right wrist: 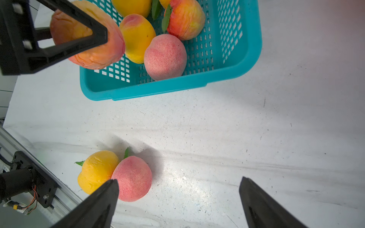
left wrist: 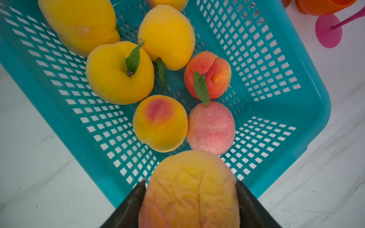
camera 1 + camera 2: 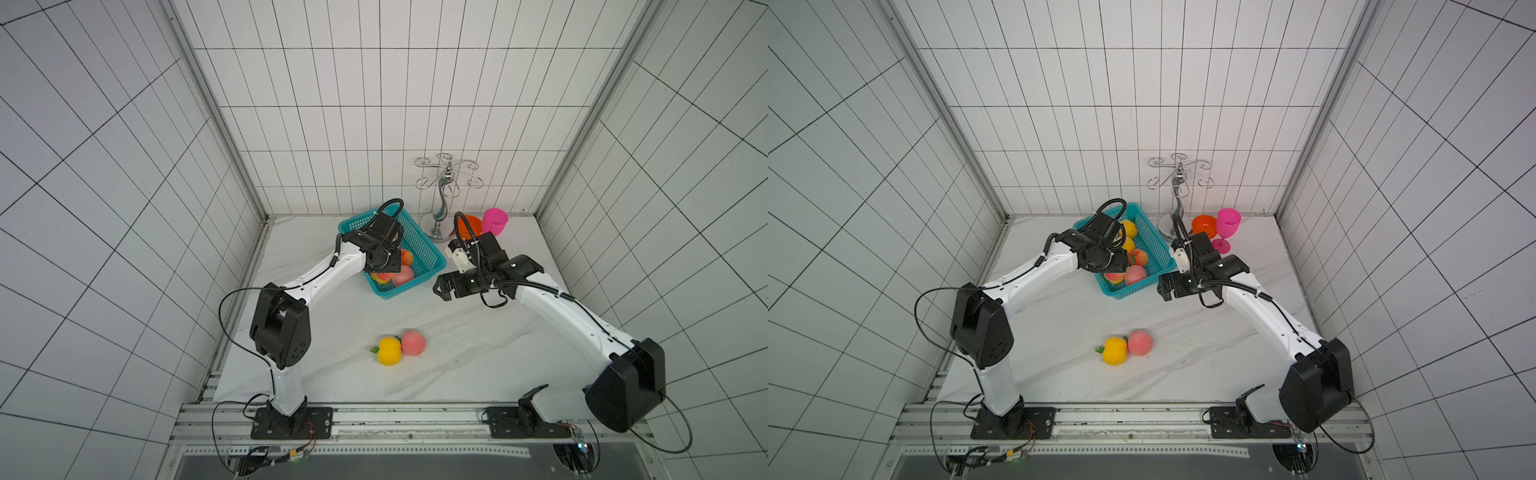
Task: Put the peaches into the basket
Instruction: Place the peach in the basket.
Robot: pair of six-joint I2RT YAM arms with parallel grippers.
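- Peaches still on the table (image 3: 478, 365) number two: a yellow peach (image 3: 390, 351) and a pink peach (image 3: 413, 343). They lie touching each other near the front edge, between the two arm bases and well apart from the basket.
- The right gripper (image 1: 178, 186) is farther in, above the table just beside the basket's near right side. Its jaws stand wide apart, with bare table and part of the pink peach showing between them.
- The left gripper (image 2: 190, 184) is closed on a wrinkled orange peach (image 1: 113, 48), one finger pressed against each side. The fruit hangs over the basket's near corner, above the rim.
- The basket (image 1: 150, 88) sits toward the back of the table, turned at an angle. Several peaches rest on its mesh floor.
  - Closest to the held fruit are a pink one (image 2: 211, 128) and a yellow one with a red blush (image 2: 160, 123), side by side.
  - Behind these are a red one with a leaf (image 2: 209, 73) and four yellow ones (image 2: 118, 73).
- A metal stand (image 3: 442, 208), an orange bowl (image 3: 1204, 224) and a pink goblet (image 3: 1227, 226) stand by the back wall, to the right of the basket.
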